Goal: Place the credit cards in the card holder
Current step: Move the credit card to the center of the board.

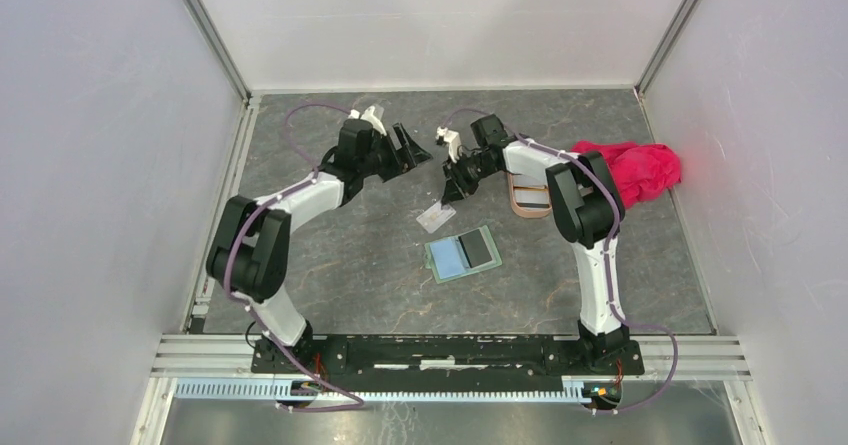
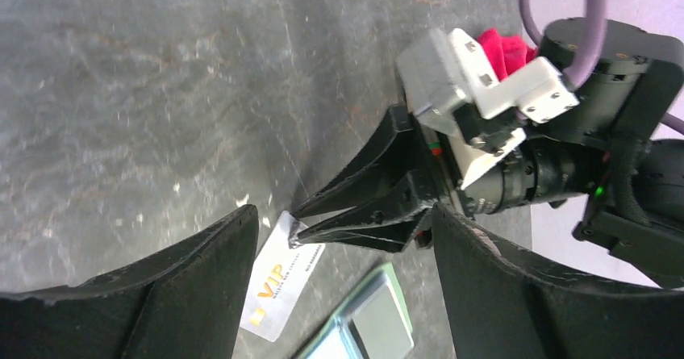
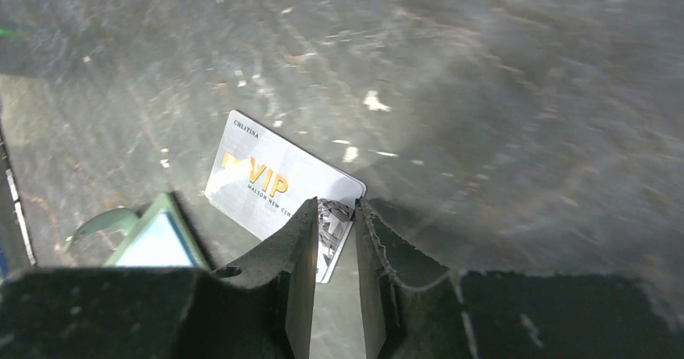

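A whitish credit card (image 1: 435, 217) with orange "VIP" lettering lies on the grey table; it also shows in the left wrist view (image 2: 278, 294) and the right wrist view (image 3: 266, 181). My right gripper (image 1: 445, 197) (image 3: 336, 204) has its tips at the card's far corner, its jaws a narrow gap apart with the card's face showing between them. The sage-green card holder (image 1: 462, 253) (image 2: 379, 319) (image 3: 153, 234) lies open just in front of the card, with a dark grey card (image 1: 479, 250) in its right pocket. My left gripper (image 1: 410, 148) (image 2: 345, 210) is wide open and empty, left of the right gripper.
A pinkish-brown oblong tray (image 1: 520, 208) with a dark card (image 1: 533, 197) in it lies under the right arm. A red-pink cloth (image 1: 635, 170) (image 2: 504, 48) is bunched at the right wall. White walls enclose the table on three sides.
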{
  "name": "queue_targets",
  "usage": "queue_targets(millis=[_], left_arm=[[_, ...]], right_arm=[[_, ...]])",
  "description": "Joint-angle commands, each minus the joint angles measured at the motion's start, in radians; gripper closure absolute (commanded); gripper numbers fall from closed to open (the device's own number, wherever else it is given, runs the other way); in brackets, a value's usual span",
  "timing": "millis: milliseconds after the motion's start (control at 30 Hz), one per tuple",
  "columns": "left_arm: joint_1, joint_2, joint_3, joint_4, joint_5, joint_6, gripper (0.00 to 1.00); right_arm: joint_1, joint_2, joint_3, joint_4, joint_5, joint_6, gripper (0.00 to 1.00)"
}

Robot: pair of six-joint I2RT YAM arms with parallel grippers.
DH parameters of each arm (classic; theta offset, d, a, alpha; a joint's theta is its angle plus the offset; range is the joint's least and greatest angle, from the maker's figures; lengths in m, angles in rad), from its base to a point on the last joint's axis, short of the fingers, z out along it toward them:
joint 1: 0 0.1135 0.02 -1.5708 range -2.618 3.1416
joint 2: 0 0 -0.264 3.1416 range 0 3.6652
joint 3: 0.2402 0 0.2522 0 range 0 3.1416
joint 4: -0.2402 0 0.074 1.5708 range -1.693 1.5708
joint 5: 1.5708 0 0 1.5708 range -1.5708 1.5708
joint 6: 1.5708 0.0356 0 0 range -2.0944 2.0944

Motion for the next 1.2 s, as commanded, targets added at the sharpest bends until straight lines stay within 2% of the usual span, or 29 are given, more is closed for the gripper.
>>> queue_targets(millis=[0, 267, 433, 600, 700, 867, 1033, 1167], left_arm=[[-0.021, -0.148, -0.077, -0.108, -0.007, -0.046, 0.16], [-0.056, -0.442, -0.319, -0.179, -0.128, -0.18, 0.14], [-0.091, -0.569, -0.399, -0.224, -0.174, -0.269, 0.13], [-0.167, -0.606, -0.447, -0.247, -0.242, -0.377, 0.1], [-0.241, -0.597, -0.45, -0.278, -0.334, -0.446, 0.08], [-0.31, -0.559, -0.37, -0.479, -0.507, -0.485, 0.0], [-0.33, -0.596, -0.476, -0.435, -0.474, -0.59, 0.0], [-0.378, -0.688, -0.535, -0.426, -0.5, -0.611, 0.0]], right_arm=[[0.046, -0.026, -0.071, -0.037, -0.024, -0.016, 0.71], [0.076, -0.063, -0.175, 0.078, -0.088, 0.096, 0.71], [0.079, -0.111, -0.259, 0.196, -0.114, 0.206, 0.7], [0.112, -0.122, -0.301, 0.255, -0.117, 0.265, 0.69], [0.143, -0.116, -0.301, 0.264, -0.118, 0.276, 0.68], [0.158, -0.132, -0.293, 0.292, -0.127, 0.304, 0.64], [0.157, -0.141, -0.293, 0.295, -0.103, 0.297, 0.63], [0.158, -0.136, -0.324, 0.291, -0.08, 0.291, 0.65]])
